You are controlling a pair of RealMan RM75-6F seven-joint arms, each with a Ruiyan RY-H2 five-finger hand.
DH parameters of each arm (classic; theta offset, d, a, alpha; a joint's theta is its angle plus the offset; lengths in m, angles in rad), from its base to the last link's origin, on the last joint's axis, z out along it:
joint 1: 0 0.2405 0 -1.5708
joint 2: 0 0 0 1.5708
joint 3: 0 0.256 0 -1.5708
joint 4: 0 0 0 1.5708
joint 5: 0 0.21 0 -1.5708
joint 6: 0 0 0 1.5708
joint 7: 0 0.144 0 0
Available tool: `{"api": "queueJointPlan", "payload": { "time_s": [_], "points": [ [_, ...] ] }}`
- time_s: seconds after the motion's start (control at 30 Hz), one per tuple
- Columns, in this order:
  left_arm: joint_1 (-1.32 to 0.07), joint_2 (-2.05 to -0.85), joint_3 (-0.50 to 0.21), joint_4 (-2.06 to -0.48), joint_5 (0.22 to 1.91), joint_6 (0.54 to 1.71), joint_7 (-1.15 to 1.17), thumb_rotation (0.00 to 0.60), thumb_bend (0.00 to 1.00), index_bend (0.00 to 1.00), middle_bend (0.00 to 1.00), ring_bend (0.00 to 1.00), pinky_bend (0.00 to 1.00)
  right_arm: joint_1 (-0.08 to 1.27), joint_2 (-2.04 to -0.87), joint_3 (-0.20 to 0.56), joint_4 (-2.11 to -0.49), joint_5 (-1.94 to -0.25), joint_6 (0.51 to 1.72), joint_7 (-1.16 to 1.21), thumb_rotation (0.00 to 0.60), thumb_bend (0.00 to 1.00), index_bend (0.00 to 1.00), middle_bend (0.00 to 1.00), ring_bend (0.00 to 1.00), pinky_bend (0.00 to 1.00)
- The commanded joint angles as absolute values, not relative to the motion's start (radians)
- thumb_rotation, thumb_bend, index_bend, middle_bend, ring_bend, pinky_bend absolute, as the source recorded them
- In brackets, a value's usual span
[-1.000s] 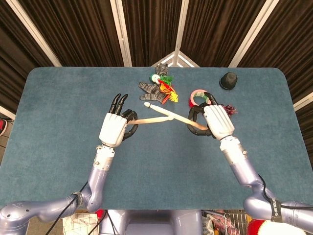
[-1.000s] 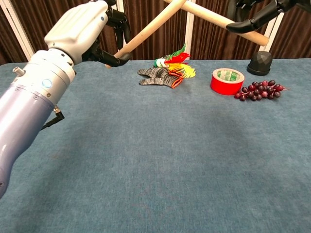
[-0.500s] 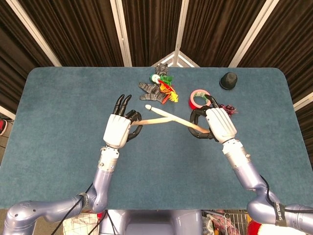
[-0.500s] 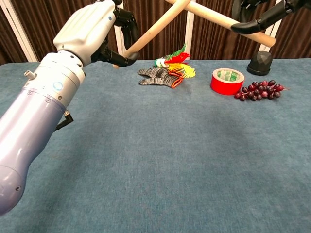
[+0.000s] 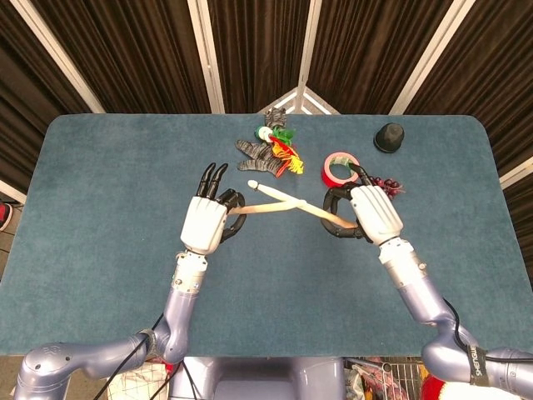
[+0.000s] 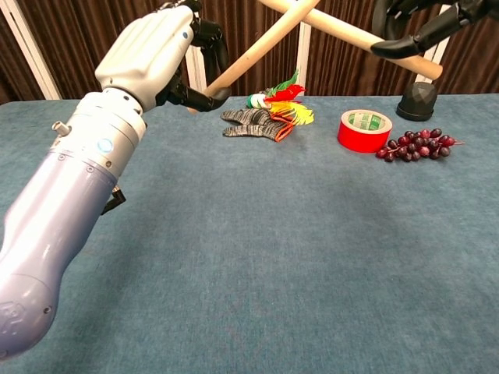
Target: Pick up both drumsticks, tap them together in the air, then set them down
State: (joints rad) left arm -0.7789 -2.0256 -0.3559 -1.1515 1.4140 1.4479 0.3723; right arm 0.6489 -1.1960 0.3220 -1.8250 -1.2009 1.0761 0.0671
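Blue felt table (image 5: 100, 217), dark curtain behind; both drumsticks held aloft, crossed.
Left hand (image 5: 205, 225) grips left drumstick (image 5: 258, 209) at its butt, other fingers extended; stick angles right. Sticks cross above mid-table, apparently touching. Right hand (image 5: 373, 213) curls closed around right drumstick (image 5: 287, 197), tip pointing far-left. On the table beyond: striped glove with colourful toy (image 6: 269, 117), red tape roll (image 6: 365, 130), grapes (image 6: 415, 145), black knob (image 6: 418, 98) far right.
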Motion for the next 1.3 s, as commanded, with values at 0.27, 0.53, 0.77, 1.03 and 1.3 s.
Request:
{"api": "queueJointPlan", "payload": {
  "time_s": [0.27,0.53,0.77,1.03,1.3],
  "points": [
    [-0.783,-2.043,-0.356,-1.120,1.413,1.456,0.380,0.600,0.50,0.61,0.59,0.08,0.00,0.646,-1.204,0.310,-1.808,-1.216,1.072,0.088,0.600,0.46,0.81,0.63,0.43,0.00],
    [-0.765,-2.016,-0.340,-1.150,1.417,1.455,0.370,0.600,0.50,0.61,0.59,0.08,0.00,0.644,-1.195,0.315,-1.790,-1.203,1.077,0.082,0.600,0.46,0.81,0.63,0.43,0.00],
    [-0.707,-1.868,-0.292,-1.272,1.458,1.472,0.405,0.600,0.50,0.61,0.59,0.08,0.00,0.629,-1.194,0.303,-1.704,-1.184,1.077,0.089,0.600,0.46,0.81,0.63,0.43,0.00],
    [-0.596,-1.583,-0.196,-1.462,1.499,1.473,0.460,0.600,0.50,0.61,0.59,0.08,0.00,0.576,-1.196,0.227,-1.575,-1.292,1.100,0.159,0.600,0.46,0.81,0.63,0.43,0.00],
    [-0.491,-1.404,-0.120,-1.506,1.477,1.472,0.456,0.600,0.50,0.61,0.59,0.08,0.00,0.512,-1.230,0.114,-1.428,-1.472,1.183,0.241,0.600,0.46,0.81,0.63,0.43,0.00]
  ]
}}
